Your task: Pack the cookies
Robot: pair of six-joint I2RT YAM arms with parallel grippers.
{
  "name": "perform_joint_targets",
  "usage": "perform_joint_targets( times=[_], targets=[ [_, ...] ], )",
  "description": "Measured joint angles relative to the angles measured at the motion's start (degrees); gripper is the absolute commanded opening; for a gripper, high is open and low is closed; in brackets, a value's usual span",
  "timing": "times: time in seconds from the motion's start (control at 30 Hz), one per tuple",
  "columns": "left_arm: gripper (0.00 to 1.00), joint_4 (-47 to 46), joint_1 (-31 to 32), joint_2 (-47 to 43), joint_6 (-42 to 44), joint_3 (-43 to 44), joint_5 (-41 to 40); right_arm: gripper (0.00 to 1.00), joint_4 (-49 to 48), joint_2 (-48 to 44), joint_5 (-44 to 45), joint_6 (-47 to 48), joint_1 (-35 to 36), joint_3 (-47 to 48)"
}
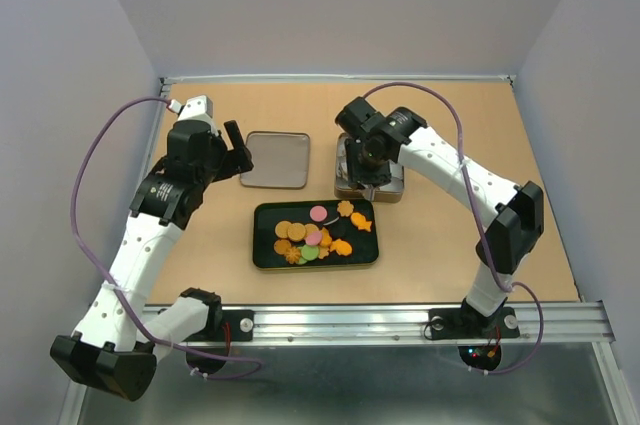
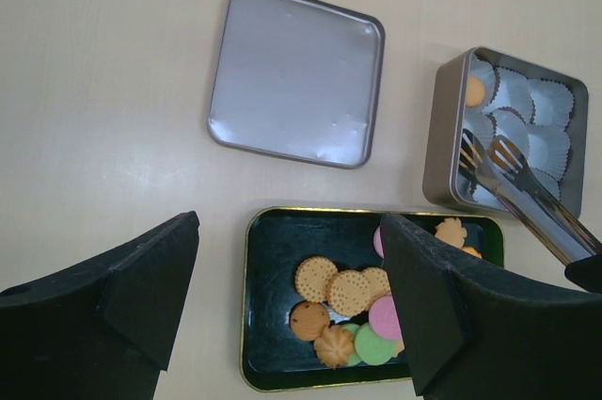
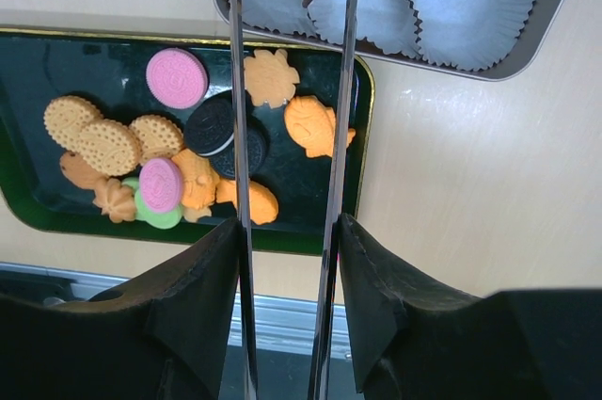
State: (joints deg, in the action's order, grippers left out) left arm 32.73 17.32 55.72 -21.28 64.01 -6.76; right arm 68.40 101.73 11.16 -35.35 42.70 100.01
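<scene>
The cookies (image 1: 315, 233) lie heaped in a black tray (image 1: 262, 245): round tan, pink, green and dark sandwich ones, plus orange fish and flower shapes. They also show in the left wrist view (image 2: 353, 292) and the right wrist view (image 3: 179, 160). My right gripper (image 3: 287, 259) grips thin metal tongs (image 3: 237, 136). It holds them over the silver tin (image 1: 392, 192), with their arms spread apart. One orange cookie (image 2: 475, 91) sits in the tin (image 2: 442, 136) among white paper cups. My left gripper (image 2: 292, 306) is open and empty near the left edge of the tin's lid.
The tin's flat silver lid (image 1: 275, 159) lies on the table left of the tin and behind the tray; it also shows in the left wrist view (image 2: 296, 75). A metal rail (image 1: 350, 320) runs along the near table edge. Grey walls enclose the table.
</scene>
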Motion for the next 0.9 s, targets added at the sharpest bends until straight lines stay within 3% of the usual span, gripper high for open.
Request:
perform_joint_targets(
  times=[0.4, 0.6, 0.9],
  targets=[
    [0.89, 0.13, 0.26, 3.15, 0.02, 2.58, -0.2, 0.47, 3.34, -3.04, -0.7, -0.02, 0.0, 9.7],
    [0.89, 0.11, 0.26, 3.58, -0.02, 2.58, -0.44, 0.47, 3.67, -4.96, -5.6, 0.02, 0.33, 10.14],
    [0.89, -0.33, 0.26, 3.58, -1.33, 1.95, -1.01, 0.48, 3.39, -6.05, -10.51, 0.22, 10.91, 6.56]
  ],
)
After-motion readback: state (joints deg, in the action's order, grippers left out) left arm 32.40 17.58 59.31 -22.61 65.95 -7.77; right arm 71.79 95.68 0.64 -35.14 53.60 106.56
